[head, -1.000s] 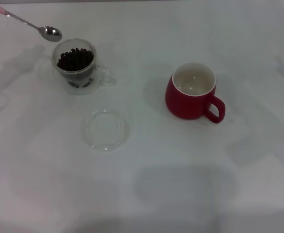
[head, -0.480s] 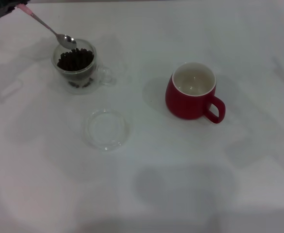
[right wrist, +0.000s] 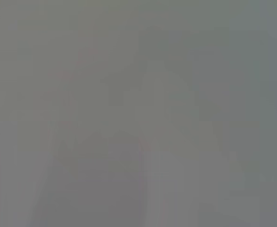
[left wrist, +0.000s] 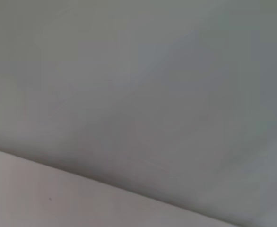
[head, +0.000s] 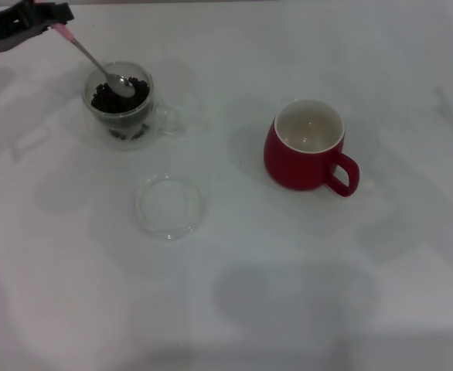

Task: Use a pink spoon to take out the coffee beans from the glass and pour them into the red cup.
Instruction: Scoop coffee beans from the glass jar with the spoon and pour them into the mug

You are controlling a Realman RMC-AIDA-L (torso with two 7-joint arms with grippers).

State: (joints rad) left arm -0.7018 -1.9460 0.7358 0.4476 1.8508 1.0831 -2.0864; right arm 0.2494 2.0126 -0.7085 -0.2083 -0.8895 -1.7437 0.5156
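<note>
Inside glass: pink spoon bowl now lowered into coffee beans | left tool clamping handle | scooping starts; red cup empty

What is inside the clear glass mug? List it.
The clear double-walled glass mug holds dark coffee beans, with the pink-handled metal spoon dipping its bowl into them. Deeper beans are covered.

Plain white table under soft, even light, with faint grey shadows across it.
</note>
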